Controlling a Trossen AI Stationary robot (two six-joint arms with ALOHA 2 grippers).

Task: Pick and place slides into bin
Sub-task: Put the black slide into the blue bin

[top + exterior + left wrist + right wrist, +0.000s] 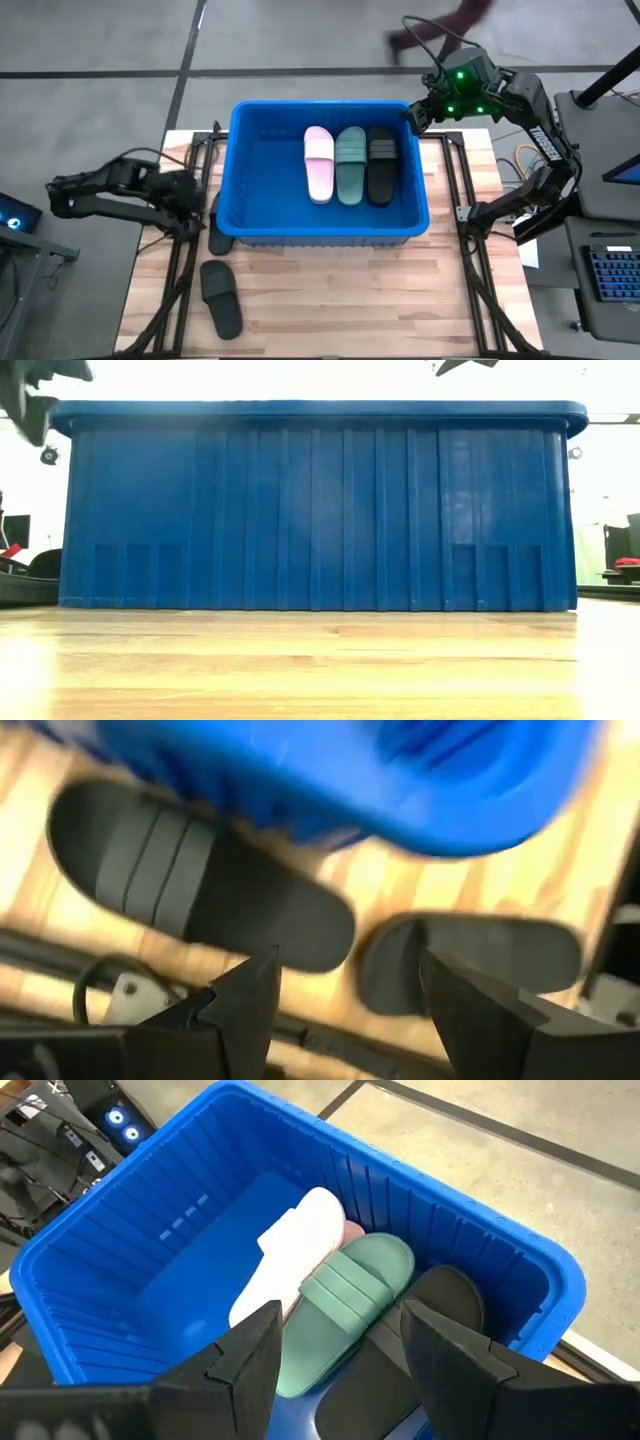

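Note:
The blue bin (pixel 330 235) stands mid-table. A light pink slide (pixel 319 163), a green slide (pixel 351 165) and a black slide (pixel 381 165) lie side by side on its floor. Two dark slides lie on the table: one (pixel 222 298) near the front left, one (pixel 219 240) against the bin's near left corner. My left gripper (pixel 197 205) is open and empty beside the bin's left wall, above those two slides (pixel 200 880) (pixel 470 955). My right gripper (pixel 413 115) is open and empty over the bin's far right corner, with the three slides below it (pixel 350 1295).
The bin's tall walls (pixel 320 510) fill the middle of the table. Bare wooden tabletop (pixel 350 300) lies in front of the bin. Dark frame rails (pixel 180 270) run along the table's left and right sides. A person passes on the floor beyond the far edge (pixel 440 25).

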